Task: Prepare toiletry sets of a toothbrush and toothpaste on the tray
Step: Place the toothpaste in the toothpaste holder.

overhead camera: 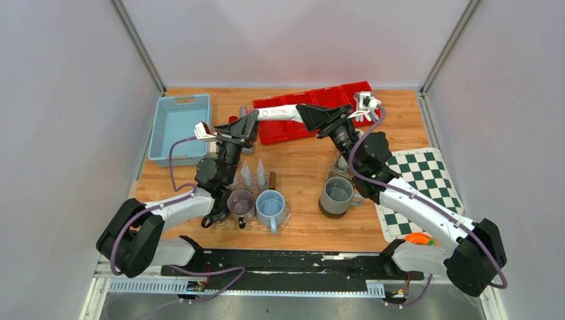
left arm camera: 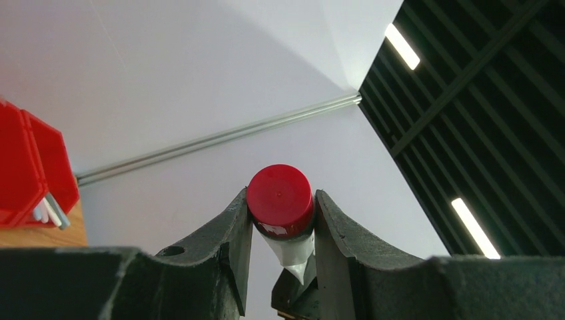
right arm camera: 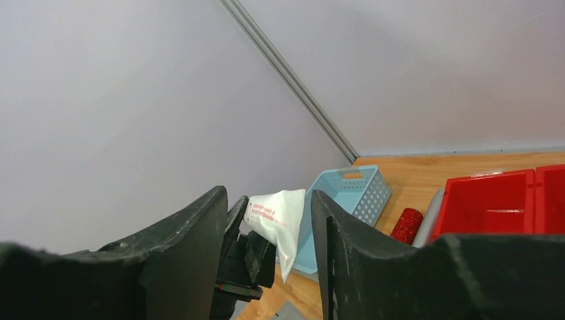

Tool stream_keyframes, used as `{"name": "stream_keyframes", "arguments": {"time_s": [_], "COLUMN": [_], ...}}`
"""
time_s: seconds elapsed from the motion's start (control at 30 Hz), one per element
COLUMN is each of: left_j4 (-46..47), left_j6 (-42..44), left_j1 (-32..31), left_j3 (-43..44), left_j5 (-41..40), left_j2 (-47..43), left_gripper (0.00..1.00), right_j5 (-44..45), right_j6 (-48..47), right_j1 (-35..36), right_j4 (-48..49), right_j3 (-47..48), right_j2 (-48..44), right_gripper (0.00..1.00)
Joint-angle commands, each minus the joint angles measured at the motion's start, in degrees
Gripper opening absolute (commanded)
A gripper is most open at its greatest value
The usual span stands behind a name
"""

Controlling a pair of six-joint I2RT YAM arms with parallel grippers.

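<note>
Toothpaste tube is hanging in the air around 12 o'clock over my table, just in front of the red tray, lying sideways between both arms. My left gripper is clamped on the red-capped end. The right gripper, at its 3 o'clock, has its jaws parted around the flat tail, not pinching it as far as I can see.

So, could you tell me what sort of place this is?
Probably a robotics lab test cell: a wooden table boxed in by plain white panels, two robot arms bolted at its edge, and staged props like a checkered mat.
</note>
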Motion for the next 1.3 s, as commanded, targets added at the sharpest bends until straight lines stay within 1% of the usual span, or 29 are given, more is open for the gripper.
{"name": "stream_keyframes", "arguments": {"time_s": [0.0,0.17,0.4,0.57,0.63,0.77,1.0,1.03,1.17,1.2,1.27], "left_j4": [5.98,6.29,7.49,7.92,8.19,8.48,8.77,8.78,8.81,8.75,8.75], "left_j6": [-0.89,-1.09,-1.28,-1.35,-1.56,-1.83,-2.06,-2.1,-2.45,-2.46,-2.55], "left_j1": [0.15,-0.02,-0.13,-0.37,-0.46,-0.46,-0.47,-0.43,-0.45,-0.47,-0.46], "left_j3": [0.99,2.03,2.74,3.48,3.46,3.24,2.43,2.43,2.42,2.51,2.84], "left_j5": [-3.85,-3.95,-4.16,-3.65,-3.84,-4.46,-6.21,-6.16,-5.16,-4.47,-3.51], "left_j2": [-0.95,-0.65,-0.03,0.59,0.8,0.78,0.13,0.09,0.31,0.32,0.52], "left_gripper": [0.0,0.0,0.0,0.0,0.0,0.0,0.0,0.0,0.0,0.0,0.0], "right_j5": [0.14,-0.37,-3.11,-3.33,-5.34,-5.61,-4.37,-2.81,-1.41,-1.28,-1.09], "right_j6": [2.1,4.44,5.94,5.57,5.35,4.77,1.7,1.42,0.57,0.66,1.05], "right_j1": [-0.13,-0.1,-0.11,-0.09,-0.11,-0.11,-0.78,-0.95,-1.38,-1.42,-1.43], "right_j4": [2.4,2.69,2.89,3.78,3.69,3.46,0.88,0.53,0.33,0.41,0.53], "right_j3": [-0.34,-0.2,0.23,0.79,1.13,0.86,0.17,0.08,-0.06,0.05,0.45], "right_j2": [-1.25,0.38,2.6,3.67,3.98,3.88,1.39,0.96,0.14,0.17,0.36], "right_gripper": [0.51,0.49,0.4,0.35,0.31,0.2,0.02,0.0,0.0,0.02,0.15]}}
